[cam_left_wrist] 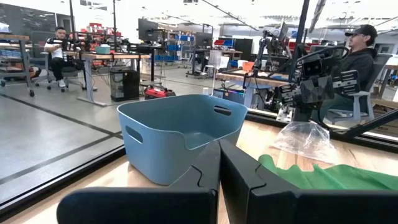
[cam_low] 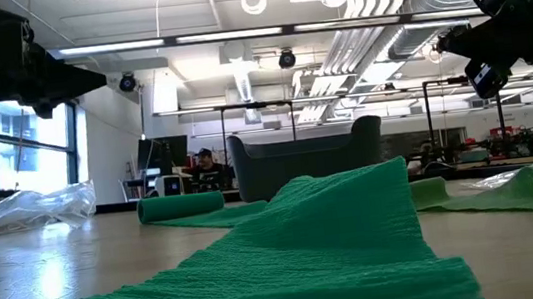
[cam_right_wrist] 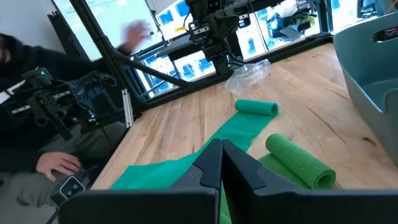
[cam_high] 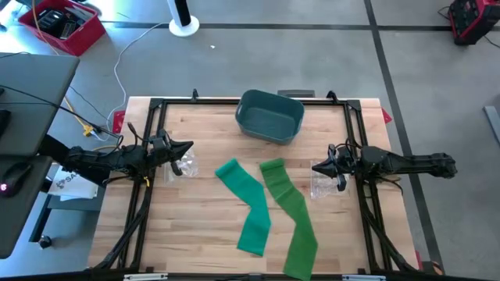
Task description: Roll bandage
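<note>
Two green bandages lie mostly unrolled on the wooden table, running from mid-table toward the near edge. The darker one [cam_high: 246,204] has a small rolled end [cam_right_wrist: 256,107] at its far end. The lighter one [cam_high: 291,215], to its right, also ends in a short roll [cam_right_wrist: 300,160]. My left gripper [cam_high: 190,147] hovers shut at the table's left, above the surface and left of the bandages. At the table's right my right gripper [cam_high: 315,166] hovers shut, pointing toward the lighter bandage. In the wrist views the fingers of the left gripper [cam_left_wrist: 219,162] and of the right gripper [cam_right_wrist: 221,158] lie together with nothing between them.
A blue bin [cam_high: 269,115] stands at the far middle of the table. A crumpled clear plastic bag [cam_high: 181,165] lies under the left gripper and another [cam_high: 324,186] under the right. A black frame [cam_high: 156,103] borders the table. People sit beyond the table.
</note>
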Available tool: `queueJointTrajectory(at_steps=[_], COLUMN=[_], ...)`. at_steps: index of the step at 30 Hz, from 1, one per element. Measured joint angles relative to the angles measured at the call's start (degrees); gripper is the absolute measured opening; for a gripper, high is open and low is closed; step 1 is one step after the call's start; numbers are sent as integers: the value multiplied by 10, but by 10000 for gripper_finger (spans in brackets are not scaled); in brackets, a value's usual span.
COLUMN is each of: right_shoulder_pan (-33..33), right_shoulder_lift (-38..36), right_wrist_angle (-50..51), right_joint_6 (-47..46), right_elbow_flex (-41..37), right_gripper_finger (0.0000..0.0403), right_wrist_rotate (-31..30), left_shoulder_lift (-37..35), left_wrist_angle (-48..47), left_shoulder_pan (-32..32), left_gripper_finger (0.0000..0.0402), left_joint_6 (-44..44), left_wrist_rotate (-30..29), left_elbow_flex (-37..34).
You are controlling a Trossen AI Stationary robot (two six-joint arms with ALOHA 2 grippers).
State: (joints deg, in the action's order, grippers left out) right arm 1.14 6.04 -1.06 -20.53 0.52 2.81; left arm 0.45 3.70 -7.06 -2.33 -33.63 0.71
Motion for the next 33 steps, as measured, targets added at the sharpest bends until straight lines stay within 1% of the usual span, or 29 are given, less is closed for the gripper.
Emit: queueJointTrajectory(at_steps=[22,24,31,33], right_shoulder_pan=[0,0,0,0], right_shoulder_lift=[0,0,0,0], right_wrist_angle=[0,0,0,0], right_joint_6=[0,0,0,0], right_elbow_flex=[0,0,0,0], right_gripper_finger=[0,0,0,0], right_wrist_rotate=[0,0,0,0], left_shoulder_lift=[0,0,0,0], left_wrist_angle=[0,0,2,6], left_shoulder_pan=[0,0,0,1], left_gripper_finger=[1,1,1,1], left_joint_6=[-1,-17,-137,-132], left_wrist_rotate=[0,0,0,-4], left_elbow_flex=[0,0,0,0])
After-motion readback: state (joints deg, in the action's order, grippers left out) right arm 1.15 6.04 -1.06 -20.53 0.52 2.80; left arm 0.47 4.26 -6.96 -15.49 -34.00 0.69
